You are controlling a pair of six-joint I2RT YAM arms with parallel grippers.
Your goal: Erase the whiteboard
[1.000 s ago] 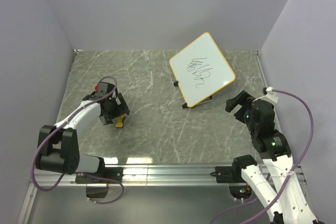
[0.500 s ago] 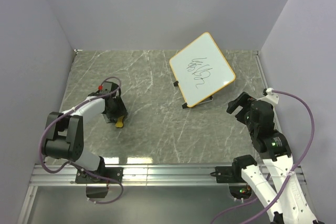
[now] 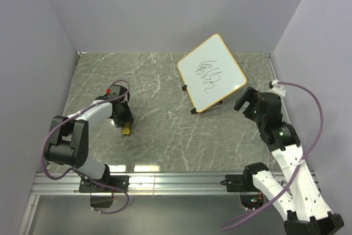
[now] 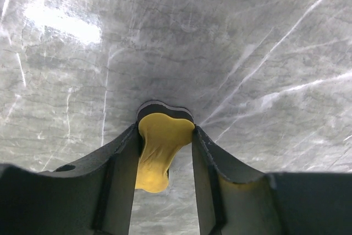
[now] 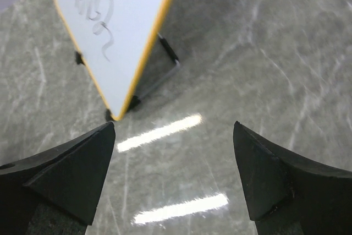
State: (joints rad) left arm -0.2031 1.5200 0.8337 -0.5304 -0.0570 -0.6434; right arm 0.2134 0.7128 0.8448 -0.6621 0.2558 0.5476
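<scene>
Yellow eraser (image 4: 157, 152) sits pinched betw. L gripper (image 4: 165, 130) jaws; grip it square, lift straight up. R gripper (image 5: 174, 127) gapes wide nr whiteboard (image 5: 121, 20).

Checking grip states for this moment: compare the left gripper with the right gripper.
The left gripper is closed around the yellow eraser, its fingers against both sides; the right gripper stands wide open and holds nothing. The left gripper is down at the table; the right gripper hangs above it, facing the whiteboard. Both have two dark fingers.
</scene>
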